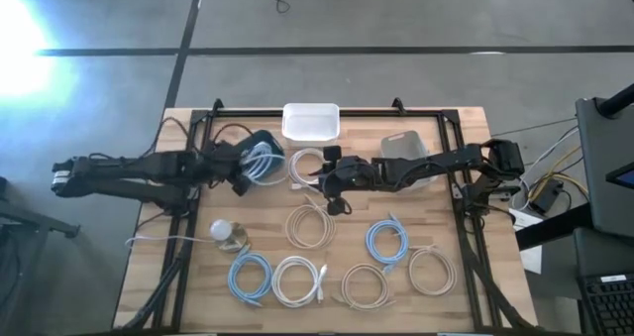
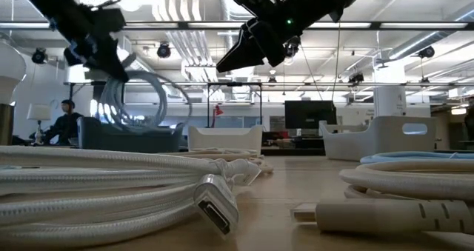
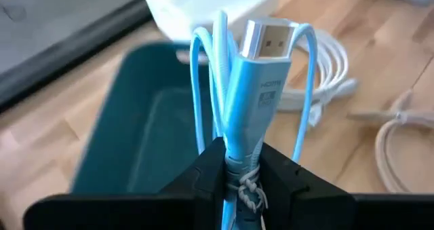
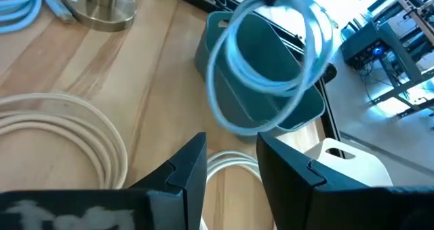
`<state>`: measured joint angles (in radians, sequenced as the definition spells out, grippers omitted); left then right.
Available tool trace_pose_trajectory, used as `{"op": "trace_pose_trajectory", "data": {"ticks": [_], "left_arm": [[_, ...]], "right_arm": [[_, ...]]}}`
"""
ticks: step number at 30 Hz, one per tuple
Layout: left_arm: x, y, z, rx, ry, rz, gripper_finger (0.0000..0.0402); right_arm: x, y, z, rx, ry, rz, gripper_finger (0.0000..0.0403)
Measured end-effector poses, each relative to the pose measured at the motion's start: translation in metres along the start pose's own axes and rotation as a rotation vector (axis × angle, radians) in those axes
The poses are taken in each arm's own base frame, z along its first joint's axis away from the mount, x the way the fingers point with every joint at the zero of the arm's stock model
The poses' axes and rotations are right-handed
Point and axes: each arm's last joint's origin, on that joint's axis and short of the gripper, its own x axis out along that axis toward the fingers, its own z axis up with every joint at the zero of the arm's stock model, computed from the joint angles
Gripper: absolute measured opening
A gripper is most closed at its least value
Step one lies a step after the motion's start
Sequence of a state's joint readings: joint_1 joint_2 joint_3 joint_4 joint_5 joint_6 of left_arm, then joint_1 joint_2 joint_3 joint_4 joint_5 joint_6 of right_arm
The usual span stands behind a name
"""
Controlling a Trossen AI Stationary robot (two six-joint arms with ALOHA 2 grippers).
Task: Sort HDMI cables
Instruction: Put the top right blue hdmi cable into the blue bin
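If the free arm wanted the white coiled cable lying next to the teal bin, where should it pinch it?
Probably straight down from above, across the bundled strands on one side of the ring. The white coil lies flat on the table, so only its top is open, and the strands are thin enough to fit between the fingers of the open right gripper hovering beside it. The left gripper is busy holding a blue cable over the teal bin.

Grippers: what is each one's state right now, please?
Left gripper: closed on a light blue cable, over the teal bin.
Right gripper: jaws open, holding nothing.
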<state>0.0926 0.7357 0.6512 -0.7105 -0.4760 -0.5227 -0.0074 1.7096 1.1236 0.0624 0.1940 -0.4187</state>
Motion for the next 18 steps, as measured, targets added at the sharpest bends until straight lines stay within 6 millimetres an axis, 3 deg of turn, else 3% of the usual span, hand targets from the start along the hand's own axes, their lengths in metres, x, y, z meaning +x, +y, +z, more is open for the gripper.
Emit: {"op": "trace_pose_trajectory", "data": {"ticks": [5, 13, 18], "left_arm": [[-0.016, 0.004, 0.014, 0.036, -0.057, 0.041, 0.0065], [-0.015, 0.018, 0.001, 0.063, 0.004, 0.248, 0.0065], [-0.014, 0.017, 0.001, 0.079, -0.003, 0.261, 0.0065]], "right_arm": [[0.000, 0.000, 0.000, 0.000, 0.001, 0.001, 0.0128], [0.000, 0.001, -0.001, -0.001, 0.005, 0.002, 0.0116], [0.000, 0.001, -0.001, -0.002, 0.006, 0.003, 0.0112]]}}
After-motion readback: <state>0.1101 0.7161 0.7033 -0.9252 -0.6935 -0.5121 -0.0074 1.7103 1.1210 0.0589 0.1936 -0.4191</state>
